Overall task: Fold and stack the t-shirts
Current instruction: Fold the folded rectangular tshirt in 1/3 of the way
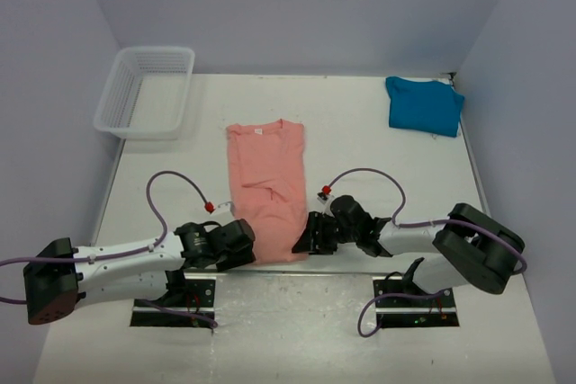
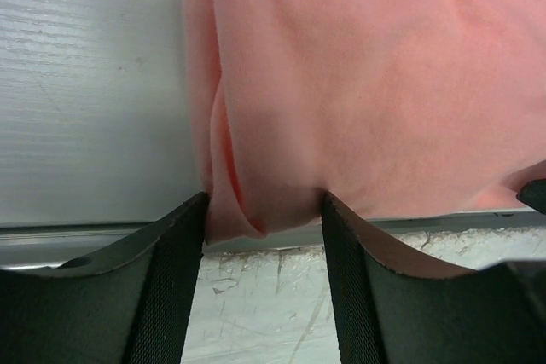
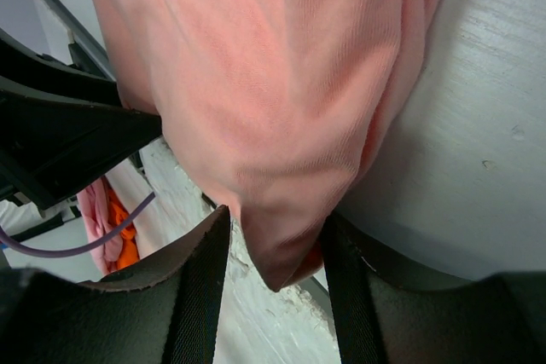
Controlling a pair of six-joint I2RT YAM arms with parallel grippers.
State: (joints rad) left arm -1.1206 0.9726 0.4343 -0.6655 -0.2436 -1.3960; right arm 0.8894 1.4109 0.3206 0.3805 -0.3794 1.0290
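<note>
The salmon-pink t-shirt [image 1: 265,182] lies flat on the table as a narrow folded strip, neck label at the far end. My left gripper [image 1: 247,242] is at its near left corner and my right gripper [image 1: 303,236] at its near right corner. In the left wrist view the jaws of the left gripper [image 2: 264,210] stand apart, with the bunched hem of the pink shirt [image 2: 367,83] filling the gap at the tips. The right gripper [image 3: 277,228] also stands open around a hanging corner of the pink shirt [image 3: 256,83], which touches both fingers. The teal-blue t-shirt [image 1: 425,105] lies folded at the far right.
A white mesh basket [image 1: 144,92] stands at the far left corner. The near table edge [image 2: 102,232] runs just under both grippers. Purple cables loop above each wrist. Walls close in the table on three sides.
</note>
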